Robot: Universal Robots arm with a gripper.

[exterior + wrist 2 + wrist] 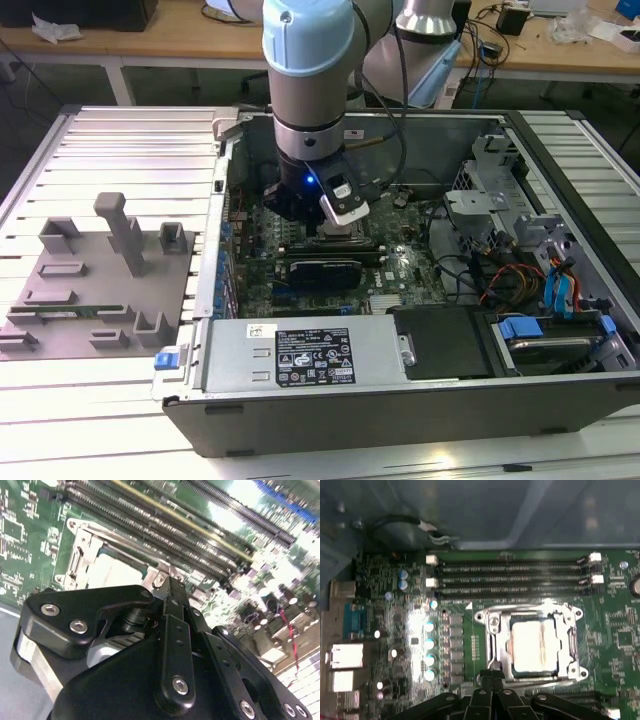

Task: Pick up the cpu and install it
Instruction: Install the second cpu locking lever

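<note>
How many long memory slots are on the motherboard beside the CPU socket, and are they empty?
4 on the case wall side. In the first wrist view, these memory slots lie in parallel rows between the socket frame, which holds the cpu, and the grey case wall. Those four look empty, but a slot on the socket's other side holds a module.

Grey fixture tray (pixel 100 290) lies beside the open computer case (pixel 400 400); some memory slots (pixel 512 577) sit unfilled.

Arm (pixel 310 70): fat silver-grey cylinder segments, pale blue joint cap with one small screw at its 12 o'clock, black wrist section below with a small blue light, black cable looping off at 3 o'clock. White-and-black camera block (pixel 343 203) bolted on the wrist. Gripper (pixel 167 587) is matte black: flat linkage bars pinned with silver round-head screws, silver metal base behind them.
</note>
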